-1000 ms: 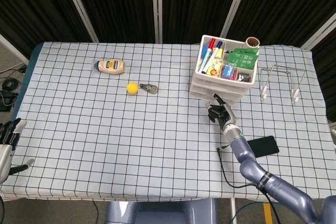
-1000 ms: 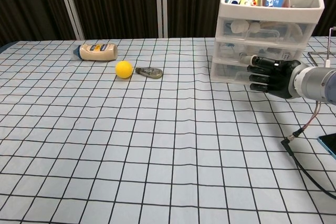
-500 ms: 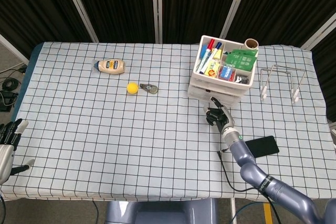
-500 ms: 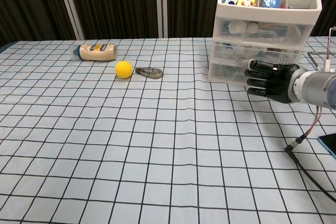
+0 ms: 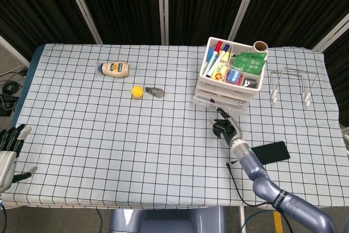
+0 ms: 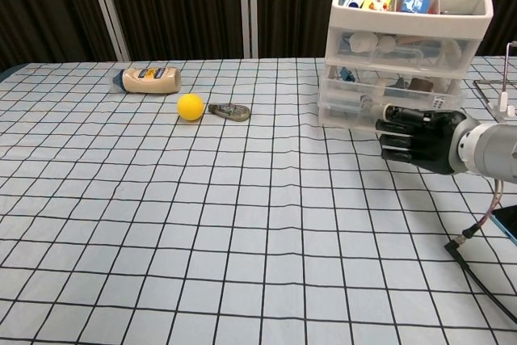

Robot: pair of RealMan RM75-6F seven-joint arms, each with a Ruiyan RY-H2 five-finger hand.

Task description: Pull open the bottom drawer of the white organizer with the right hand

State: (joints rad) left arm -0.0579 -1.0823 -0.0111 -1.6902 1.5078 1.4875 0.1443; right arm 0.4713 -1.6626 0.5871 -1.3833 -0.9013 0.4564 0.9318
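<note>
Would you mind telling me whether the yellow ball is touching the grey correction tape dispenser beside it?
Apart. The chest view shows a strip of tablecloth between the yellow ball and the grey correction tape dispenser.

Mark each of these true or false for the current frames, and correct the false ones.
1. The yellow ball lies beside the grey correction tape dispenser. True.
2. The right hand is at the front of the white organizer, by its bottom drawer. True.
3. The mayonnaise bottle stands upright. False: it lies on its side.
4. The black phone rests on top of the organizer. False: it lies on the checked tablecloth, near the right arm.
5. The left hand is by the table's near left edge, holding nothing. True.
</note>
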